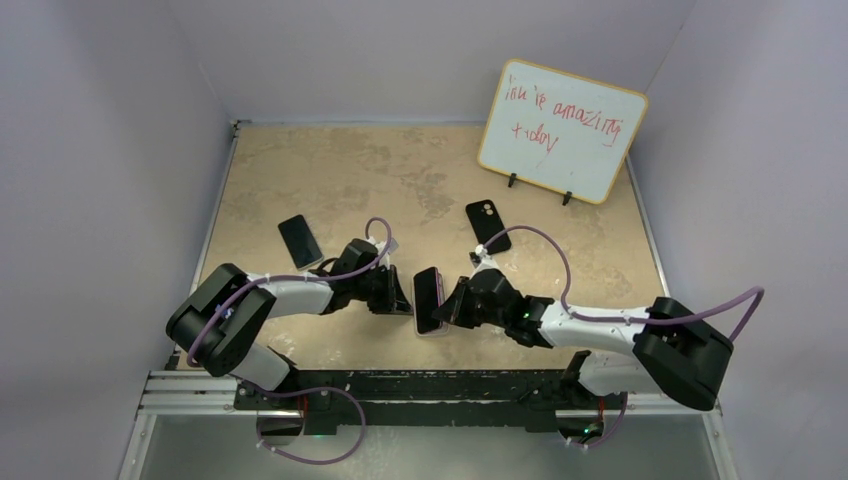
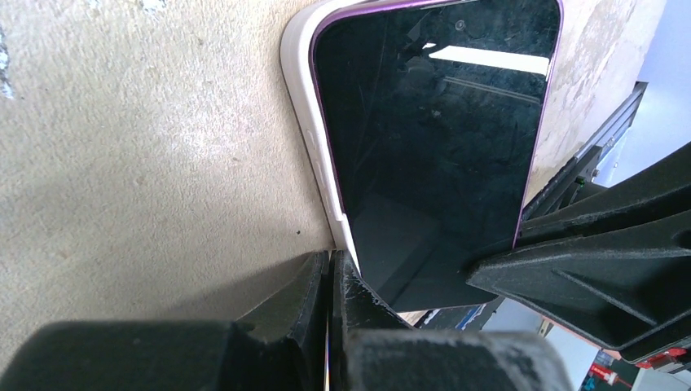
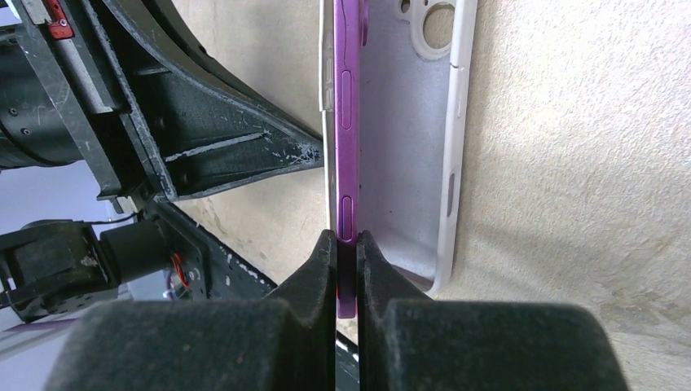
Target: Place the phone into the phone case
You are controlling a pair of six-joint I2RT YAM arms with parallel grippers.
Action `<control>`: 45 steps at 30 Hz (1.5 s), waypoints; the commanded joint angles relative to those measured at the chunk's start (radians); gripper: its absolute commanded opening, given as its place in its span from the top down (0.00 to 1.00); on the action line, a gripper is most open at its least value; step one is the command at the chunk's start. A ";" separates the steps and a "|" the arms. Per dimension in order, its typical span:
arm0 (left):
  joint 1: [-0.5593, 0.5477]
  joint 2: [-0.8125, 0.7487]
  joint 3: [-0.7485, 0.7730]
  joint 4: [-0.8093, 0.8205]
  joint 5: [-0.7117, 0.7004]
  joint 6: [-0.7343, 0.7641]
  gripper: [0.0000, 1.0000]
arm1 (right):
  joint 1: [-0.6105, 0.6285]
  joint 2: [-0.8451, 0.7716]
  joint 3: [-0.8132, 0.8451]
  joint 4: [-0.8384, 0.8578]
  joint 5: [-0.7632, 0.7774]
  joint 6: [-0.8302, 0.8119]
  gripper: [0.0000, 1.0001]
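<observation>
beige table (image 1: pixel 300 170), a whiteboard (image 1: pixel 560 130) propped at the back; the work sits near the front edge, between the two arms. the left gripper (image 2: pixel 329 281) is pinched on a side wall of the case (image 2: pixel 305 122) near one end, its fingers almost together. the right gripper (image 3: pixel 346 261) is clamped across the phone (image 3: pixel 346 122) at its end. the phone meets the case at a steep angle: one long edge is down against one wall, the other is lifted, and the opposite wall stands apart from it. so it is half in.

to finish well, i'd judge the right arm should roll the phone flat about the seated edge, not push straight down, while the left arm keeps the case from sliding. the pinched wall may block the phone's corner, so that grip likely has to give way before the last press.
</observation>
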 commanded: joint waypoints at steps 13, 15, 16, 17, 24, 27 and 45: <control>-0.040 0.008 0.014 0.004 -0.023 -0.020 0.98 | -0.001 0.113 -0.026 0.073 0.012 -0.023 1.00; -0.043 0.009 0.018 0.003 -0.025 -0.023 0.98 | -0.001 0.117 -0.023 0.062 0.011 -0.024 0.99; -0.045 0.007 0.018 0.000 -0.027 -0.025 0.98 | 0.000 0.115 -0.021 0.055 0.014 -0.024 0.97; -0.045 0.005 0.019 -0.002 -0.030 -0.027 0.98 | 0.000 0.111 -0.019 0.048 0.017 -0.024 0.95; -0.050 0.001 0.027 -0.023 -0.044 -0.022 0.95 | -0.001 0.043 0.005 -0.052 0.104 -0.029 0.71; -0.050 0.006 0.027 -0.023 -0.044 -0.023 0.95 | -0.001 0.018 0.018 -0.099 0.112 -0.033 0.68; -0.046 -0.169 0.039 -0.021 -0.157 -0.039 0.75 | -0.001 -0.014 0.028 -0.115 0.102 -0.063 0.92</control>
